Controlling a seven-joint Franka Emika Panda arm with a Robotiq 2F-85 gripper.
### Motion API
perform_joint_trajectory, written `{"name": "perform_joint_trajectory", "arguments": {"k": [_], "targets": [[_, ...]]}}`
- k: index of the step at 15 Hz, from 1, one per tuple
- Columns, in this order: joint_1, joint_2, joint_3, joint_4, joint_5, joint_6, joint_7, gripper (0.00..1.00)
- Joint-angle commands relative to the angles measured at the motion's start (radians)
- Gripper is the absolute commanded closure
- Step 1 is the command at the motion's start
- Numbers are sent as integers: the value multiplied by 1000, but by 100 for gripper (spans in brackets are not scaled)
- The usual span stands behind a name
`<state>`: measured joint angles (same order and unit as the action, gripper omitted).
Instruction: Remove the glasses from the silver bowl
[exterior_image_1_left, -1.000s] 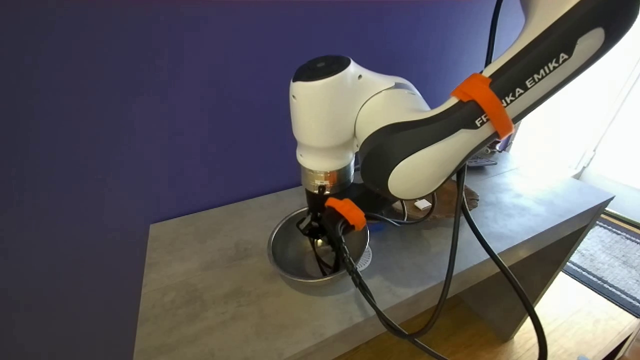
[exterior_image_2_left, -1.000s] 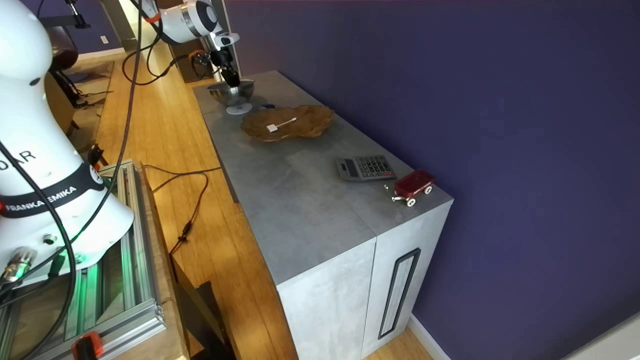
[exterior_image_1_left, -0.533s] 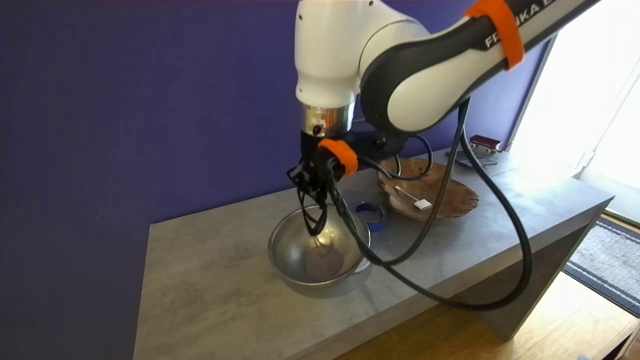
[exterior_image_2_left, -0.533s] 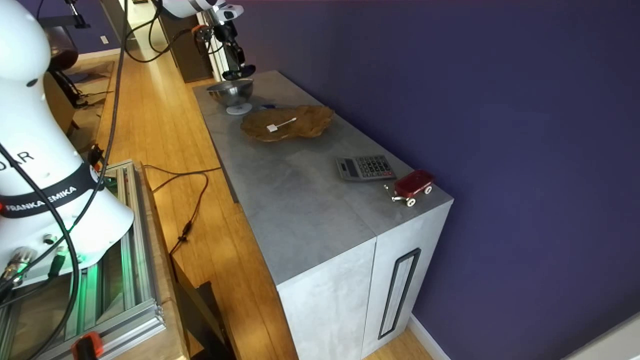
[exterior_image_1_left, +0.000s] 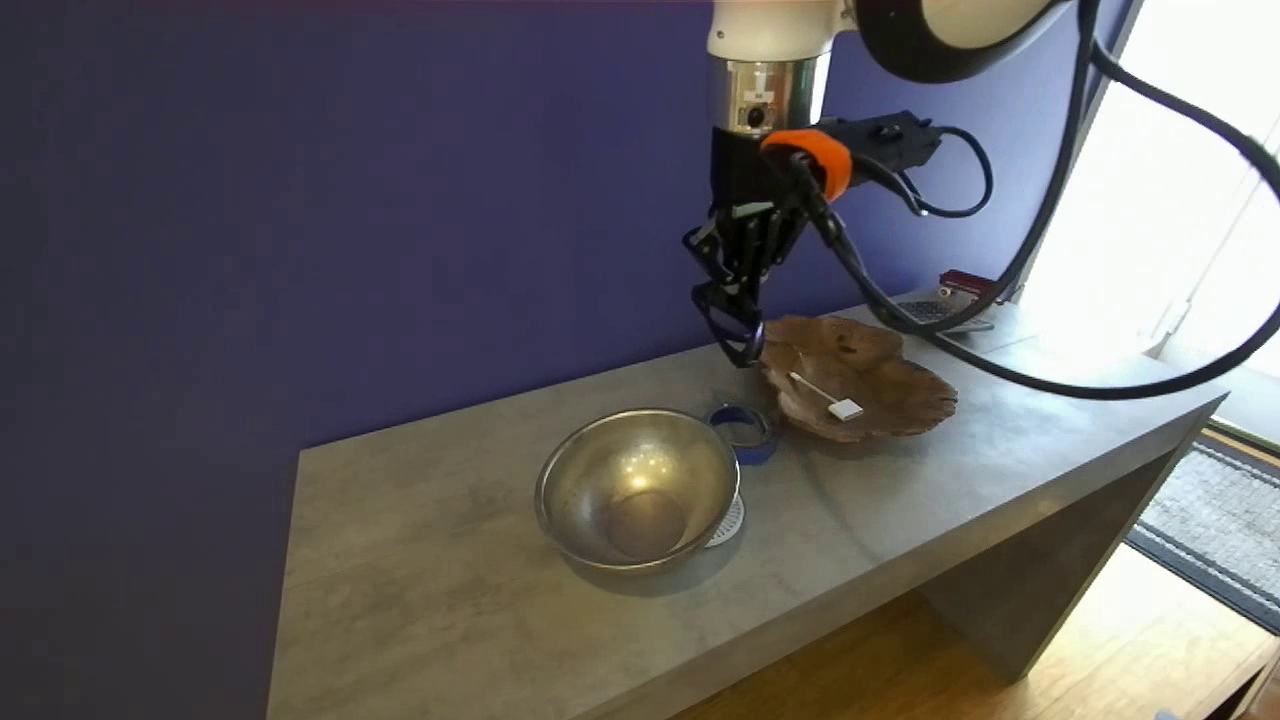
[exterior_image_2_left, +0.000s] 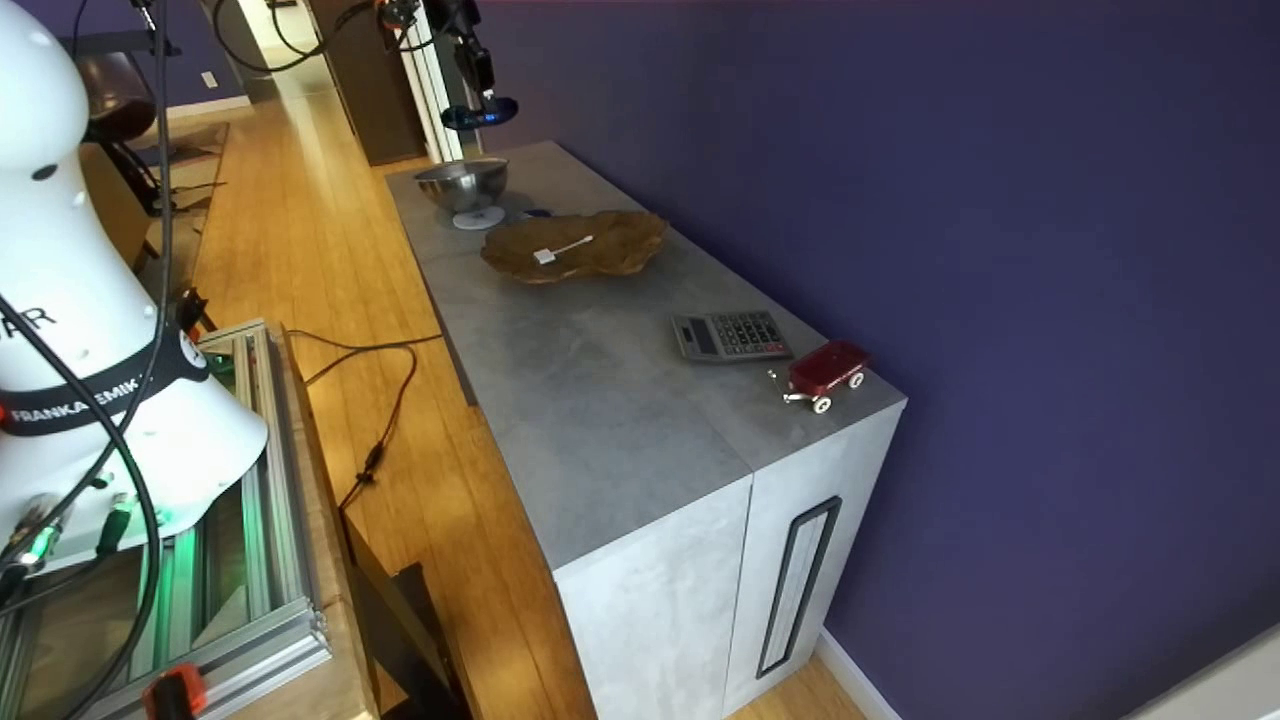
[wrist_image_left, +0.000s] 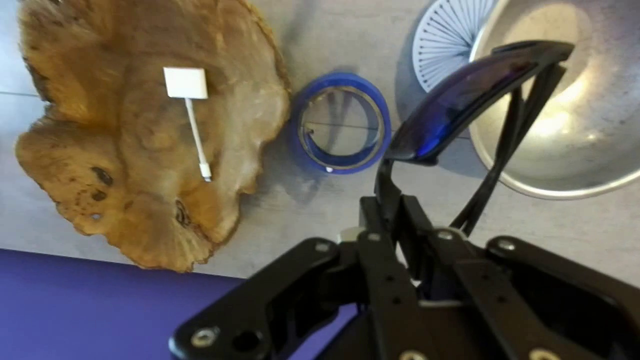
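Note:
The dark glasses (wrist_image_left: 450, 110), with blue-violet reflections on the lens, hang from my gripper (wrist_image_left: 392, 207). The fingers are shut on one end of them, and the folded arms trail beside. In an exterior view the glasses (exterior_image_1_left: 730, 325) hang below the gripper (exterior_image_1_left: 740, 285), in the air by the wooden dish's near-wall edge. They also show as a dark shape (exterior_image_2_left: 480, 114) above the bowl's level. The silver bowl (exterior_image_1_left: 640, 490) stands upright on the grey table with bare metal inside. It also shows in the wrist view (wrist_image_left: 590, 135), partly behind the glasses.
A brown wooden dish (exterior_image_1_left: 890, 385) holds a white adapter (wrist_image_left: 185, 82). A blue tape roll (wrist_image_left: 340, 79) lies between dish and bowl. A white slotted disc (wrist_image_left: 445, 42) sits beside the bowl. A calculator (exterior_image_2_left: 740, 335) and red wagon (exterior_image_2_left: 828, 367) stand farther along. A purple wall borders the table.
My gripper has risen out of the silver bowl with the glasses and moved up and across toward the wooden dish. The bowl has stayed in place.

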<state>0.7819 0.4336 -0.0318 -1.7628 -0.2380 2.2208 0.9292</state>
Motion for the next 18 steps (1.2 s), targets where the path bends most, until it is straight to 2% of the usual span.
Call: {"name": "perform_joint_trajectory", "arguments": {"k": [1, 2, 5, 8, 9, 10, 13, 18], "targets": [[-76, -167, 54, -244, 27, 7, 97, 97], [-82, -64, 73, -98, -16, -10, 52, 87], [-117, -126, 92, -197, -11, -10, 85, 87], [-118, -136, 96, -210, -10, -10, 94, 87], [-118, -136, 97, -211, -9, -10, 95, 97], [-139, -131, 84, -222, -28, -1, 95, 97], [-241, -135, 65, -300, -62, 66, 49, 97], [-442, -160, 25, -452, -130, 99, -15, 97]]}}
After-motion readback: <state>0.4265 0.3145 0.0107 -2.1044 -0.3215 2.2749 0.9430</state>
